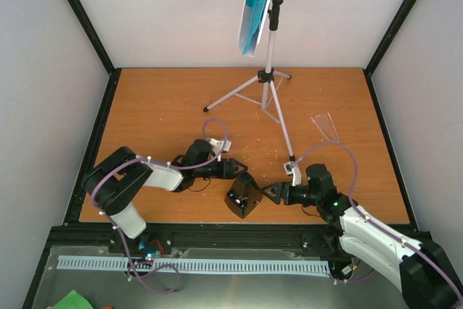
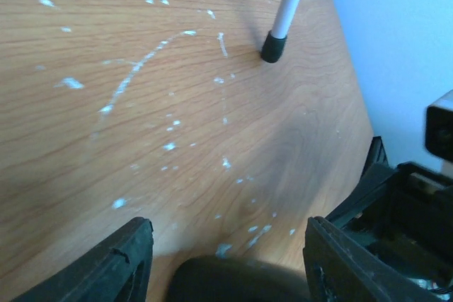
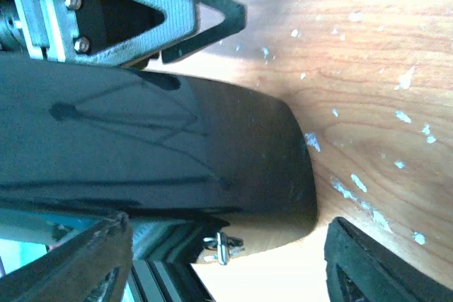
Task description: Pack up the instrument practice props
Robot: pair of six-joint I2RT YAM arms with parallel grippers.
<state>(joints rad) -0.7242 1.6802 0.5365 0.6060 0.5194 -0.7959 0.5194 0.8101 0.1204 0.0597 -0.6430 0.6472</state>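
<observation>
The small black pyramid metronome (image 1: 242,197) is sitting at the near middle of the scuffed wooden table (image 1: 159,106), glossy and round-edged. The grey tripod music stand (image 1: 271,85) is standing well behind it, carrying the cyan sheet-music pages (image 1: 253,12). Only the overhead view is showing the stand whole, with the pages cut off by the top edge. The left wrist view is showing just one rubber-tipped stand leg (image 2: 272,46) and the metronome's dark top at its lower edge. The right wrist view is showing the metronome's shiny face at close range. The left gripper (image 1: 235,169) is meeting the metronome from the far left and the right gripper (image 1: 269,193) from the right. Both are straddling it with jaws spread, bare table showing beside one finger of each: released, not clamped.
</observation>
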